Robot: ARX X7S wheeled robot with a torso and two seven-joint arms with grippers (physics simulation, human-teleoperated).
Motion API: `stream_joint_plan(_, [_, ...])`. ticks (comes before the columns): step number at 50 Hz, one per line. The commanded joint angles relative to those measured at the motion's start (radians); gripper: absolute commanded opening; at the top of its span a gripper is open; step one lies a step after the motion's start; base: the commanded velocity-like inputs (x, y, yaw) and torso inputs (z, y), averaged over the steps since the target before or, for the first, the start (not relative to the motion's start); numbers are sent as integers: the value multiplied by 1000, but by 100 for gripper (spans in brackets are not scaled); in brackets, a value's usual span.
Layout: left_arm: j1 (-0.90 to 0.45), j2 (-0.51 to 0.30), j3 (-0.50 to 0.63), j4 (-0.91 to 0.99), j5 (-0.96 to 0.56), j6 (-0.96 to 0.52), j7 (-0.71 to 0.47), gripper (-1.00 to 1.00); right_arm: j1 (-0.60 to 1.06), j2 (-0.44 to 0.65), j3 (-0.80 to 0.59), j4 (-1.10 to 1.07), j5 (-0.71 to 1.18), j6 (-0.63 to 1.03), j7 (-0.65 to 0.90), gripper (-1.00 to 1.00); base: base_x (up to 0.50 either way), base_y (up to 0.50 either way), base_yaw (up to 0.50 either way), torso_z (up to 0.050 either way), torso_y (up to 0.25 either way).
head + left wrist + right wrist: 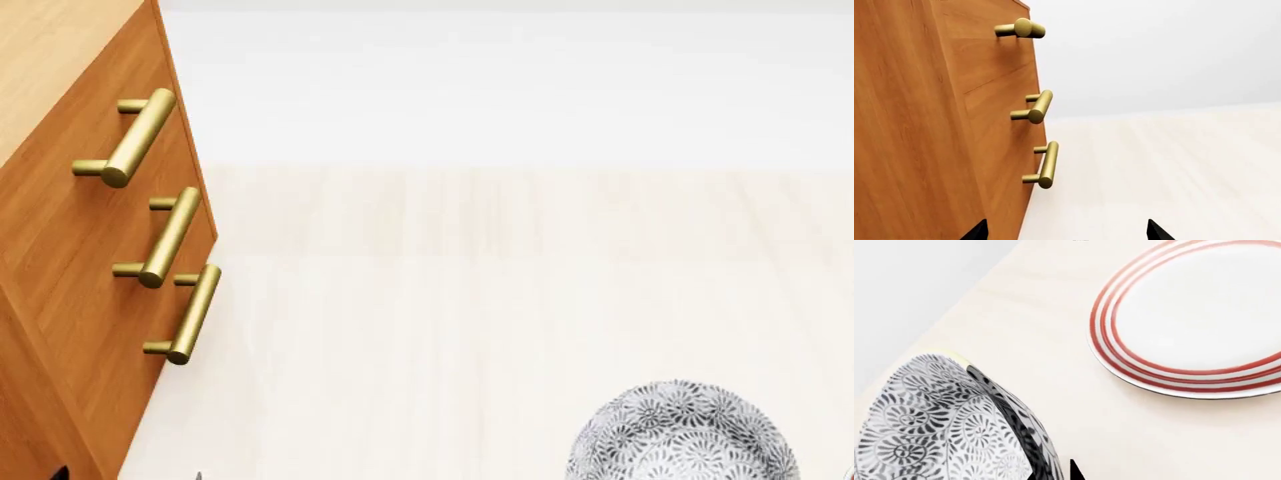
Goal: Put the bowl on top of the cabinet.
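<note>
- Left gripper [1066, 231]: only two black fingertips [976, 231] showed at the edge of the left wrist view, set far apart with nothing between them, so it was spread wide.
- Right gripper: one black tip [1075, 471] showed in the right wrist view, close against the bowl [941, 425]; cannot tell if it clamped the bowl or stood apart from it.
- One bowl: deep, round, dense black-and-white floral swirls on the outer wall, pale yellowish rim visible at one edge. In the head view it sat low right, dome-like, cut off by the picture's bottom edge, over the pale wooden floor [507, 300].
- One plate [1194, 320]: flat, round, white, smooth glossy face with three red rings near the rim, lying on the pale surface, apart from the bowl.
- One cabinet [60, 260]: orange-brown wood grain, lighter wood top, at the head view's left, well apart from the bowl.
- Three handles [128, 138]: brass cylindrical bars, each on two short posts, stacked down the cabinet front.
- White wall [534, 90] behind, plain.
</note>
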Motion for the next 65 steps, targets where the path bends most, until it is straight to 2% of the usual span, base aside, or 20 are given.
stream_joint_plan(1, [-4, -3, 4, -4, -3, 2, -3, 100, -15, -1, -13, -3, 7, -11, 47, -100, 0, 0, 0, 0, 0])
stream_joint_plan(7, [35, -23, -13, 52, -20, 15, -7, 100, -24, -7, -54, -36, -33, -28, 24, -100, 0, 0, 0, 0, 0])
stream_joint_plan(29, [83, -55, -31, 120, -55, 45, -4, 100, 33, 88, -128, -345, -147, 105, 252, -100, 0, 0, 0, 0, 0])
stream_joint_plan(41, [104, -67, -47, 143, -66, 60, -14, 100, 218, 151, -224, -463, -248, 307, 406, -100, 0, 0, 0, 0, 0])
stream_joint_plan(46, [105, -66, -43, 144, -65, 57, -17, 100, 352, 145, -264, -409, -299, 404, 479, -100, 0, 0, 0, 0, 0])
stream_joint_plan(49, [109, -69, -45, 149, -64, 62, -20, 100, 455, 123, -284, -297, -319, 438, 478, -100, 0, 0, 0, 0, 0])
stream_joint_plan(65, [98, -70, -37, 140, -68, 60, -20, 100, 593, 109, -308, -187, -326, 511, 478, -100, 0, 0, 0, 0, 0])
